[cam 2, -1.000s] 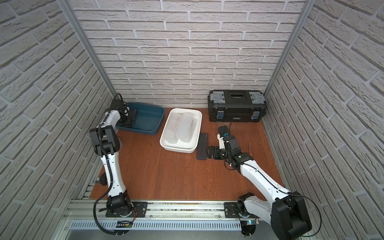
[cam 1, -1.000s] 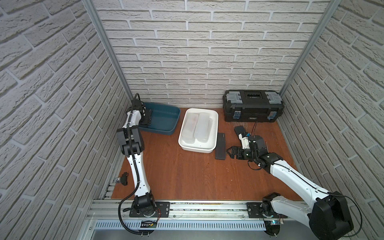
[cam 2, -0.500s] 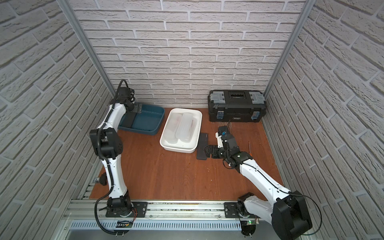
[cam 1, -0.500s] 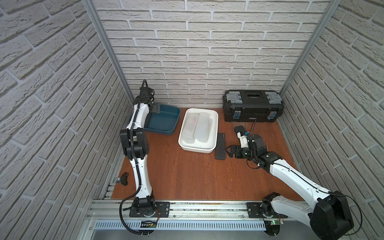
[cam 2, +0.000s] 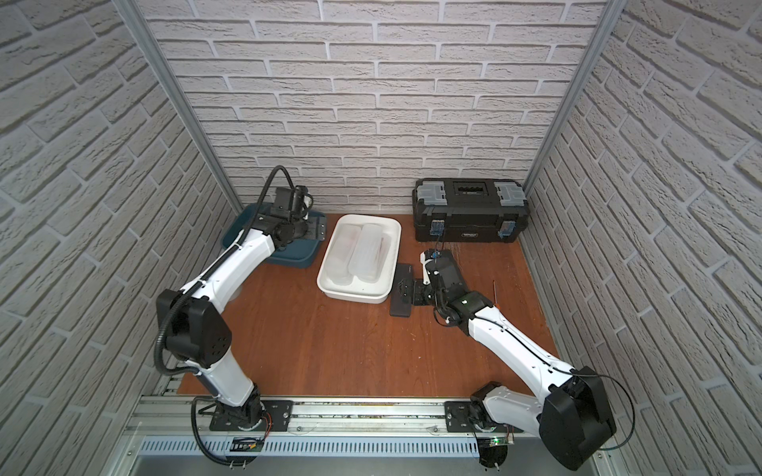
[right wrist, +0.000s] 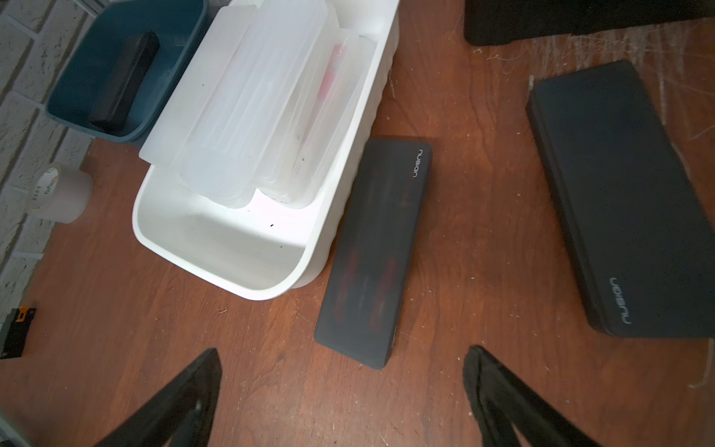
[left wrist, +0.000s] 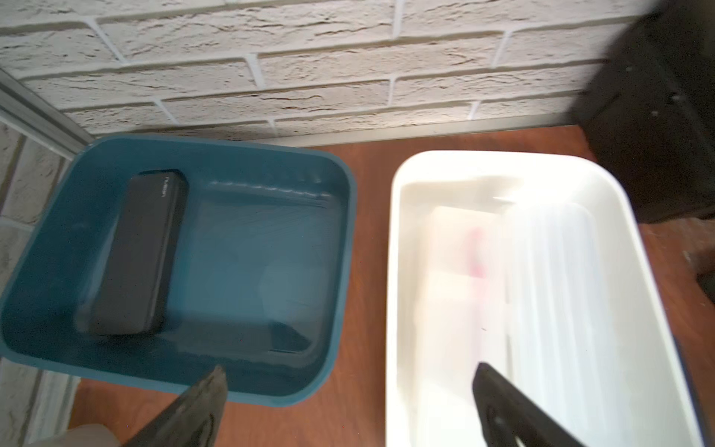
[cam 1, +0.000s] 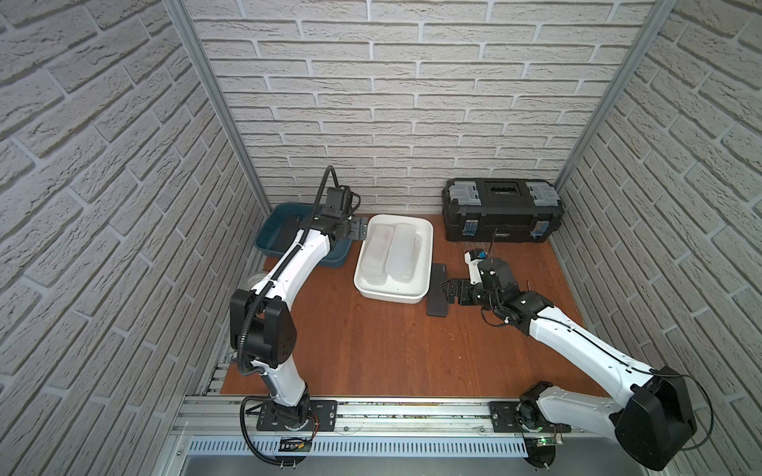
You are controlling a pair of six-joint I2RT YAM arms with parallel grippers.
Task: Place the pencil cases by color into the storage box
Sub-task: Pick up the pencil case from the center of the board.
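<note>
Right gripper [cam 1: 447,290]: raised well above the brown wooden tabletop [cam 1: 371,350], jaws spread wide, nothing held. Its fingertips are well above the level of a thin matte black rectangular pencil case, logged here as black case A [right wrist: 373,251]. They do not touch it.

Black case A lies flat on the table, one long side against the outer wall of the white rectangular plastic bin [right wrist: 216,263].

A second thin matte black pencil case, black case B [right wrist: 619,193], also lies flat on the table. It is on the side of A away from the bin, with bare wood between the two. It is seen only in the right wrist view.

The white bin holds the frosted translucent white plastic pencil cases [cam 1: 396,251], loosely stacked. In both top views two lie side by side on top, lengthwise in the bin.

A roll of pale tape [right wrist: 62,193] stands on the table left of the white bin, close to the side wall.

Left gripper [left wrist: 348,371]: raised, jaws wide apart, empty. It hangs over the gap between the white bin and the teal-blue plastic bin [left wrist: 271,240].

The teal-blue bin sits in the back left corner, with a strip of table between it and the white bin. Inside it, one more matte black pencil case, black case C [left wrist: 135,255], lies along a side wall.

A black plastic toolbox with grey latches [cam 1: 501,210] stands with its lid shut against the back wall, on the right.
</note>
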